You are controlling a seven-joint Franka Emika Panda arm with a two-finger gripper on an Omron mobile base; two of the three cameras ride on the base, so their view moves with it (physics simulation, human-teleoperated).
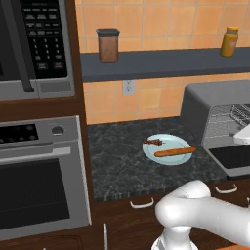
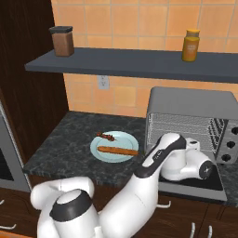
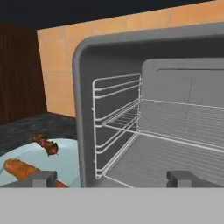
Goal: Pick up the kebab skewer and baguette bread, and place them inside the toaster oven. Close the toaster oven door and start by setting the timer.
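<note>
The kebab skewer [image 1: 154,142] [image 2: 106,136] [image 3: 46,144] and the orange-brown baguette bread [image 1: 175,152] [image 2: 117,150] [image 3: 22,169] lie side by side on a pale blue plate [image 1: 171,142] [image 2: 123,139]. To their right stands the grey toaster oven [image 1: 205,97] [image 2: 190,100] [image 3: 109,57]. The toaster oven door [image 1: 234,158] [image 2: 195,183] is folded down flat. A wire rack [image 3: 175,118] inside is bare. My gripper [image 3: 113,178] is open with nothing between its fingers. It hovers over the lowered door and faces into the oven, with the plate off to its left.
A microwave [image 1: 34,44] sits above a built-in wall oven [image 1: 39,180] at the left. A dark shelf [image 1: 161,63] carries a brown canister [image 1: 108,45] and a yellow jar [image 1: 229,41]. Knobs [image 2: 228,144] line the toaster oven's right side.
</note>
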